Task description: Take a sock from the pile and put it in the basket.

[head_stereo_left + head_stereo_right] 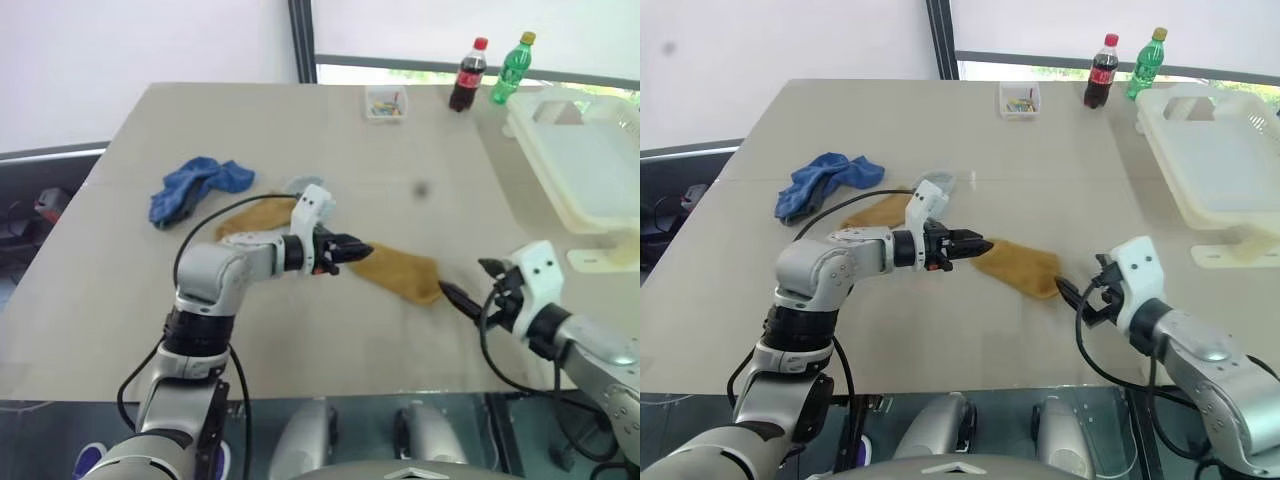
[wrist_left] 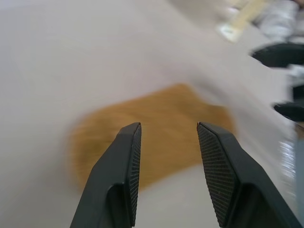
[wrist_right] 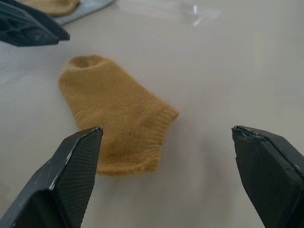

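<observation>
A mustard-yellow knit ankle sock [image 3: 118, 126] lies flat on the beige table [image 1: 420, 130], between 2 grippers: the left gripper [image 2: 168, 133] hovers just above it, fingers parted and empty; the right gripper [image 3: 166, 142] gapes wide beside its cuff.

A wide beige table [image 1: 300, 340] is seen spanning the frame. A mustard-yellow sock [image 1: 400, 272] is laid flat near its centre, and a second mustard sock [image 1: 252, 218] beside a pale grey-blue sock [image 1: 940, 183] left of centre. A dark blue sock [image 1: 195, 188] is bunched at the left. A small clear box [image 1: 385, 103], two bottles [image 1: 467, 75] and a white basket [image 1: 580, 165] are placed at the upper right.
</observation>
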`<state>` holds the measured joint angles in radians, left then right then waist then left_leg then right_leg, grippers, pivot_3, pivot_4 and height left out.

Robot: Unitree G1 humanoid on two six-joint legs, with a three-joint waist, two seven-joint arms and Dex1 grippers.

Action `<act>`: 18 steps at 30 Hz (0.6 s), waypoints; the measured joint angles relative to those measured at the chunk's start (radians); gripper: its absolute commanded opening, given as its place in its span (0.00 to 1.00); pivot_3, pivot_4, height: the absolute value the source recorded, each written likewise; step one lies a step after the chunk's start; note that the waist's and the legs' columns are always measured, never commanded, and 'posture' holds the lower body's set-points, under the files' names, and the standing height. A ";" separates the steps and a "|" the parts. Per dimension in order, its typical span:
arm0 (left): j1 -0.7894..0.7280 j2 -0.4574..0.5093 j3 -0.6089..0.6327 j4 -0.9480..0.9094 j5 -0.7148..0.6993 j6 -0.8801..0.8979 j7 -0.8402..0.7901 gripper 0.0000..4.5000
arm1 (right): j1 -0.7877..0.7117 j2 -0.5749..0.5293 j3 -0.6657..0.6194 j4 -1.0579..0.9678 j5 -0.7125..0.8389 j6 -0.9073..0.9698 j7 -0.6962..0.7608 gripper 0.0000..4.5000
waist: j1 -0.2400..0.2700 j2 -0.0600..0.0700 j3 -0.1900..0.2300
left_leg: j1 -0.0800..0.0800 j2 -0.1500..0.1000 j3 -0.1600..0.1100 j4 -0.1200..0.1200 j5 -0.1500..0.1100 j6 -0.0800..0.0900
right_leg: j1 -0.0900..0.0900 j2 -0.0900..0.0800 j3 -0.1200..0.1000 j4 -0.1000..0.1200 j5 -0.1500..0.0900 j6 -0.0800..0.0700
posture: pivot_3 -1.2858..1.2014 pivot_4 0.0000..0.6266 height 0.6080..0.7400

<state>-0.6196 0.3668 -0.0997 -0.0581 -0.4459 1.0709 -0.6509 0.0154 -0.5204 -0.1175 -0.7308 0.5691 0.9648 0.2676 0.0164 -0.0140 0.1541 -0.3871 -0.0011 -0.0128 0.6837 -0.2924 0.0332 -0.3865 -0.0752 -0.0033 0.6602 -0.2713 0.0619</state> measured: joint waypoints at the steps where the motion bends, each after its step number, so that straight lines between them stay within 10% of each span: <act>1: -0.003 -0.016 -0.021 0.025 0.020 -0.024 0.011 0.44 | -0.011 0.012 0.019 0.017 -0.012 0.007 -0.012 1.00 | 0.000 0.000 0.000 | -0.001 -0.001 0.000 0.000 0.001 -0.001 | -0.001 -0.001 0.000 0.000 0.000 0.000 | 0.52 0.24 1.00; 5: -0.030 -0.053 -0.095 0.131 0.100 -0.140 0.030 0.44 | -0.031 0.037 0.105 0.127 -0.079 0.002 -0.037 1.00 | -0.003 0.000 0.000 | -0.008 -0.005 0.000 0.001 0.001 -0.002 | -0.008 -0.002 0.000 0.001 0.000 0.000 | 0.52 0.24 1.00; 11: -0.024 -0.041 -0.134 0.165 0.148 -0.222 -0.005 0.00 | -0.035 0.039 0.155 0.179 -0.156 -0.081 -0.028 0.37 | -0.006 0.001 -0.002 | -0.006 -0.005 0.000 0.001 0.001 -0.002 | -0.007 -0.001 0.000 0.003 0.000 0.000 | 0.52 0.24 1.00; 15: 0.025 -0.021 -0.094 0.077 0.090 -0.118 -0.021 0.00 | -0.028 0.025 0.170 0.179 -0.164 -0.109 0.015 0.01 | -0.011 0.001 -0.002 | -0.006 -0.003 0.000 0.001 0.000 0.002 | -0.007 -0.001 0.000 0.003 0.000 0.000 | 0.52 0.24 1.00; 18: 0.104 -0.003 -0.021 -0.076 0.009 0.051 0.004 0.00 | 0.006 -0.051 0.129 0.166 -0.150 -0.118 0.086 0.01 | -0.007 0.001 -0.002 | -0.007 -0.003 -0.001 0.001 -0.001 0.002 | -0.007 -0.003 0.000 0.002 0.000 0.001 | 0.52 0.24 1.00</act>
<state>-0.5152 0.3636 -0.1203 -0.1337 -0.4372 1.1217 -0.6472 0.0211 -0.5716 0.0120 -0.5649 0.4187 0.8466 0.3532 0.0091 -0.0135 0.1519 -0.3945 -0.0039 -0.0139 0.6847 -0.2929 0.0349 -0.3940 -0.0780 -0.0038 0.6624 -0.2712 0.0624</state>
